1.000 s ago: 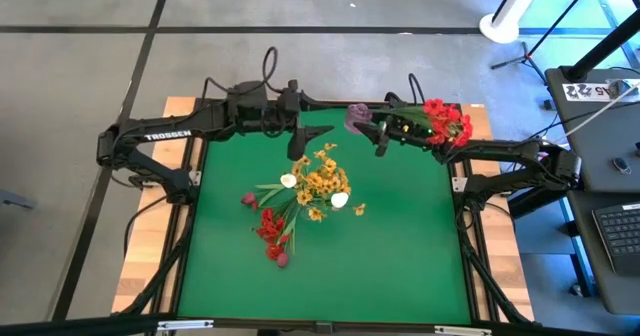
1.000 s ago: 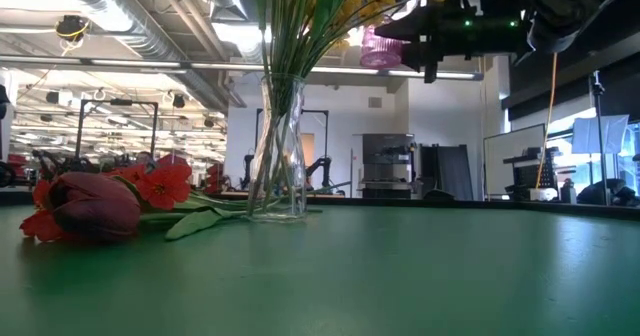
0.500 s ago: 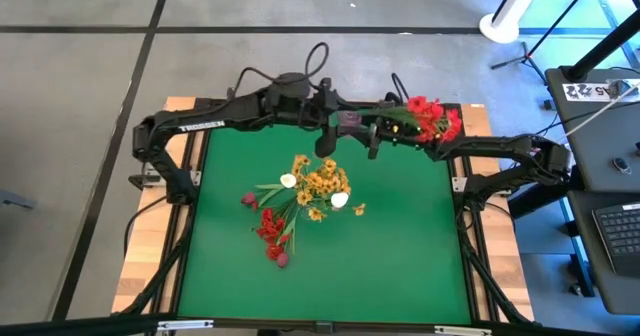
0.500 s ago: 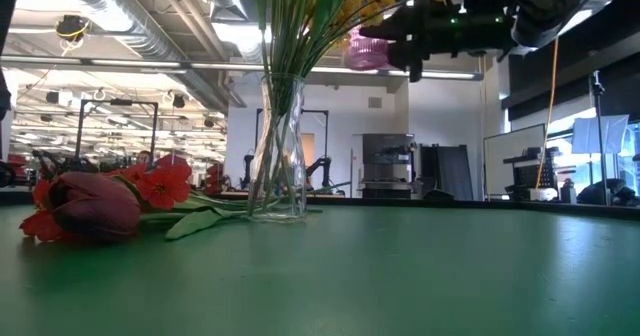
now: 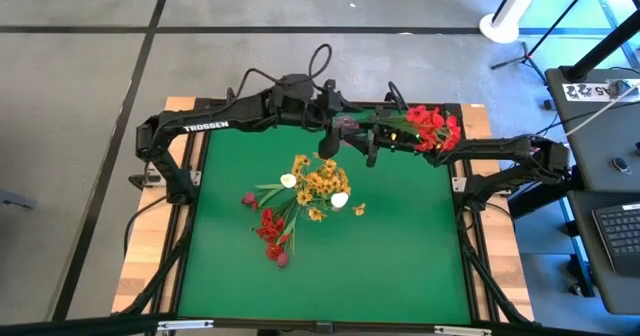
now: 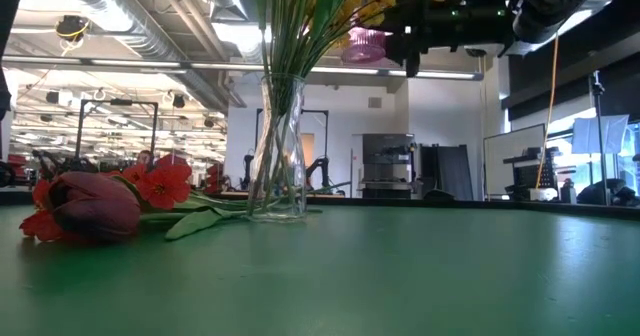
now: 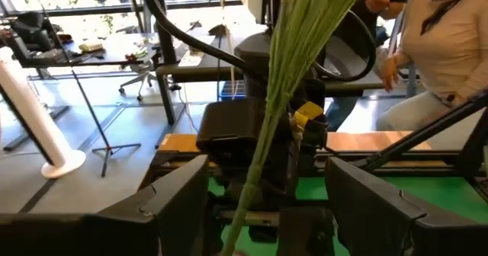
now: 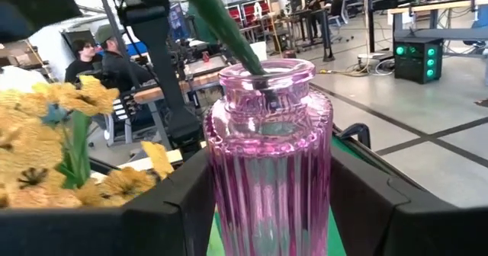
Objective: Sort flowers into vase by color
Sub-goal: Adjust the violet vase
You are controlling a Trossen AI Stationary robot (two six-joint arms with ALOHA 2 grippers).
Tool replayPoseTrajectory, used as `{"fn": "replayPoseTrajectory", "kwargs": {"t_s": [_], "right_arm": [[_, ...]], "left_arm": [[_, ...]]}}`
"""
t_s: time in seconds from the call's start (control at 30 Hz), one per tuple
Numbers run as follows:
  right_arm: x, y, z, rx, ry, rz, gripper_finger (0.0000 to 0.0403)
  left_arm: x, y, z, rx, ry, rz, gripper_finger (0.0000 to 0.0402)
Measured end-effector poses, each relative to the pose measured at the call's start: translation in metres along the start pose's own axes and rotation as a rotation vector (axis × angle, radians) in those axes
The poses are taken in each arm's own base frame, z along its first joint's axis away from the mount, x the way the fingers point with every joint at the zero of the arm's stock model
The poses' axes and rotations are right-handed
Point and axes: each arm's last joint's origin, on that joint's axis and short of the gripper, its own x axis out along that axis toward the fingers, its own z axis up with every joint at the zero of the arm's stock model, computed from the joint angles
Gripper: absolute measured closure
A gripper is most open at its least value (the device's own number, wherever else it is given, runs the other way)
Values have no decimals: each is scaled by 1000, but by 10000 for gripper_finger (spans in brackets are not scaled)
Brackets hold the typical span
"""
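I see my right gripper clamped around a ribbed pink glass vase, held in the air behind the clear glass vase of yellow blossoms. My left gripper meets it there; I cannot tell how far its fingers are spread. A bunch of red flowers on green stems has its stems in the pink vase's mouth. Red and maroon flowers lie on the green mat in front of the clear vase.
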Motion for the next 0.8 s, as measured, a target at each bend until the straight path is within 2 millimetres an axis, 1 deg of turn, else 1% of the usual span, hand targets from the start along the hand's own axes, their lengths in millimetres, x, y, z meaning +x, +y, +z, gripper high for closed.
{"fn": "replayPoseTrajectory", "kwargs": {"t_s": [0.13, 0.27, 0.53, 0.7, 0.8], "right_arm": [[3, 8, 6, -13, -15, 26, 198], [6, 15, 9, -25, -18, 39, 198], [7, 13, 3, -32, 61, -14, 198], [6, 12, 2, -33, 77, -17, 198], [6, 12, 1, -33, 82, -18, 198]], "left_arm": [[8, -5, -5, 2, 14, -12, 146], [9, -6, -5, 4, 9, 0, 146], [9, -6, -3, 7, -13, 23, 146], [9, -6, -3, 8, -14, 24, 146], [9, -5, -1, 16, -27, 32, 154]]}}
